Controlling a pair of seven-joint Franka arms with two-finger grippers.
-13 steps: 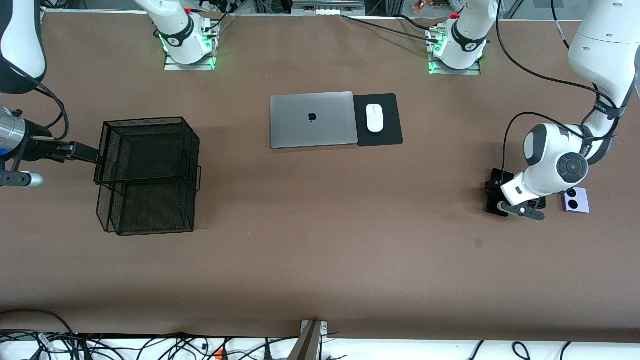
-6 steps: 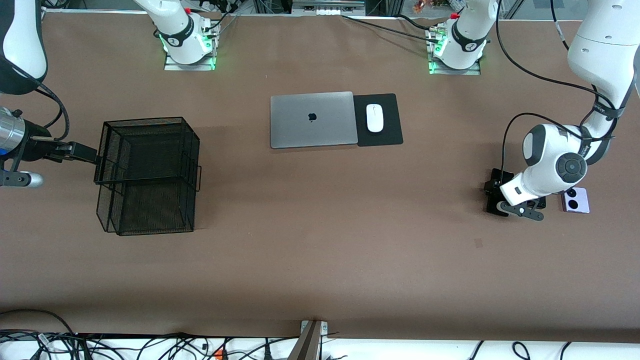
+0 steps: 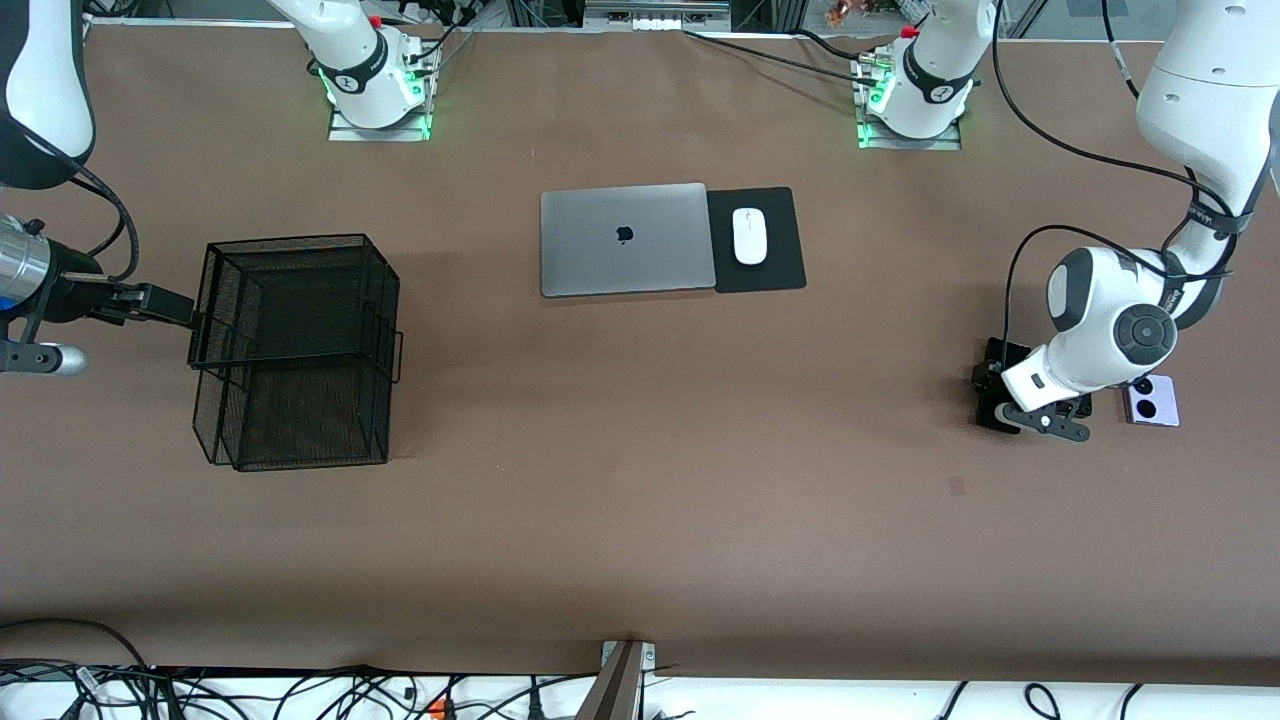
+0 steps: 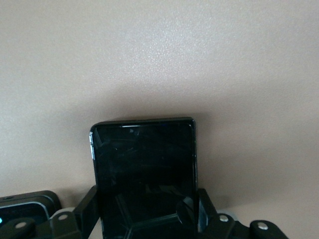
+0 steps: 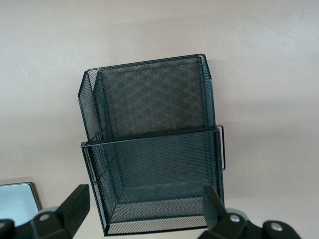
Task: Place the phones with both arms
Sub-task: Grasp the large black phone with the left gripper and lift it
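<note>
My left gripper (image 3: pixel 1008 398) is low at the left arm's end of the table. In the left wrist view my left gripper (image 4: pixel 148 205) has one finger against each long side of the long black phone (image 4: pixel 144 169), shut on it. In the front view the long black phone (image 3: pixel 997 362) sticks out from under the hand. The small black flip phone (image 4: pixel 25 204) lies beside it, mostly hidden in the front view. The lilac-white phone (image 3: pixel 1150 402) lies on the table beside the hand. My right gripper (image 3: pixel 165 303) hangs by the black mesh basket (image 3: pixel 300 350); in the right wrist view the gripper (image 5: pixel 144 205) is open and empty.
A shut silver laptop (image 3: pixel 625 238) lies mid-table, with a white mouse (image 3: pixel 748 236) on a black pad (image 3: pixel 770 270) beside it. The basket (image 5: pixel 149 149) has nothing in it. The laptop's corner shows in the right wrist view (image 5: pixel 17 201).
The left hand has closed a little on the long black phone. The right arm has not moved.
</note>
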